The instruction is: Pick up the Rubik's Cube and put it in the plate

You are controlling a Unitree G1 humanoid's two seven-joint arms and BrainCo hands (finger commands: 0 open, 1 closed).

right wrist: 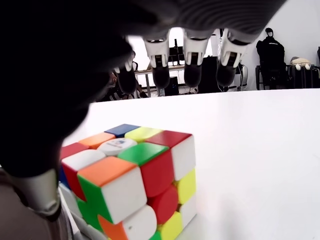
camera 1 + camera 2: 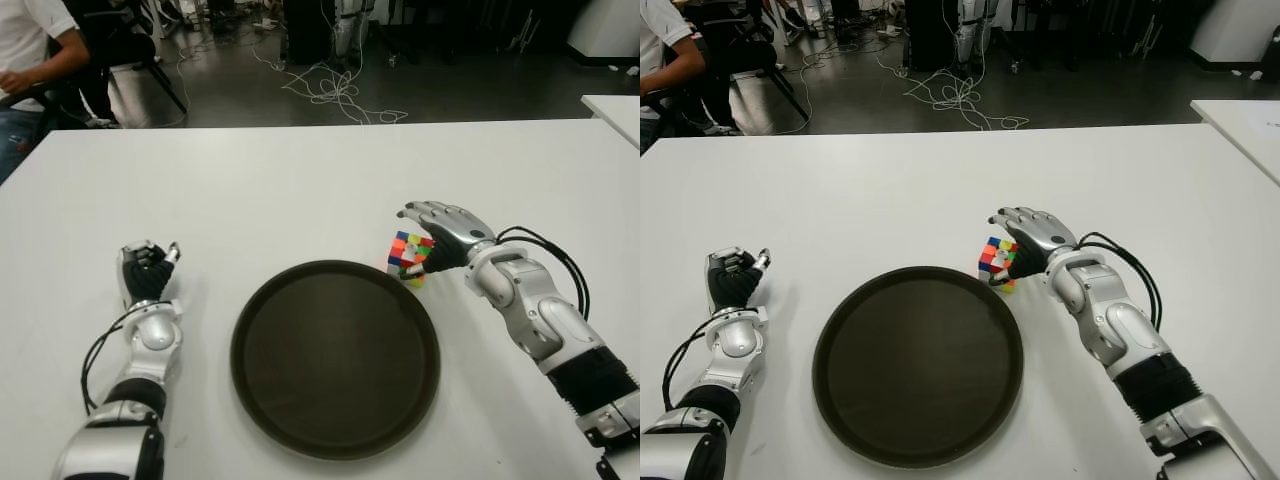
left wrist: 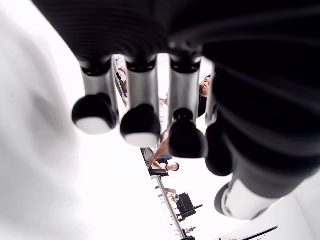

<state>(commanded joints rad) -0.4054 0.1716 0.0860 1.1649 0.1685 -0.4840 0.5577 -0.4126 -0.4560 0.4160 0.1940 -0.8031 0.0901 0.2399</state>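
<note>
Rubik's Cube [image 2: 409,256] part-hidden under open, empty right robot hand [image 2: 437,237], beside plate [image 2: 335,356].

Rubik's Cube [image 1: 131,182]: lower part cut off | person [image 2: 30,50]: cropped at frame edge

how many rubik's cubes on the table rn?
1. The Rubik's Cube sits on the white table, just off the plate's far-right rim, under the right robot hand.

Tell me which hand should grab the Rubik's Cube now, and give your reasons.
The right hand. It is already over the Rubik's Cube, fingers spread above it and not yet closed, beside the plate rim. The left hand shows curled to the left of the plate, away from the cube.
</note>
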